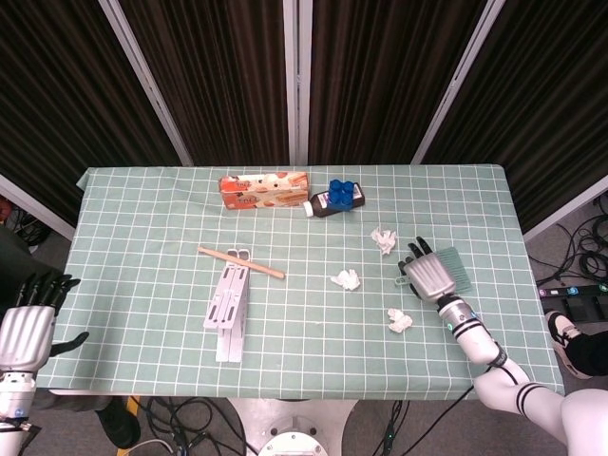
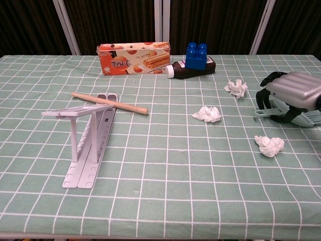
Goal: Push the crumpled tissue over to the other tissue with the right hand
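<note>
Three crumpled white tissues lie on the green checked cloth. The far tissue (image 1: 383,239) (image 2: 236,87) is near the bottle, the middle tissue (image 1: 347,279) (image 2: 207,114) lies toward the centre, and the near tissue (image 1: 400,320) (image 2: 270,145) is closest to the front edge. My right hand (image 1: 429,274) (image 2: 288,95) hovers low, palm down, to the right of all three. Its fingers arch downward and close around a pale green tool. It touches no tissue. My left hand (image 1: 27,328) hangs open off the table's left edge and shows only in the head view.
A pale green comb-like tool (image 1: 456,267) (image 2: 307,118) lies under my right hand. At the back are a biscuit box (image 1: 263,190), a brown bottle (image 1: 334,202) and a blue block (image 1: 341,189). A wooden stick (image 1: 239,263) rests on a white rack (image 1: 228,302) left of centre.
</note>
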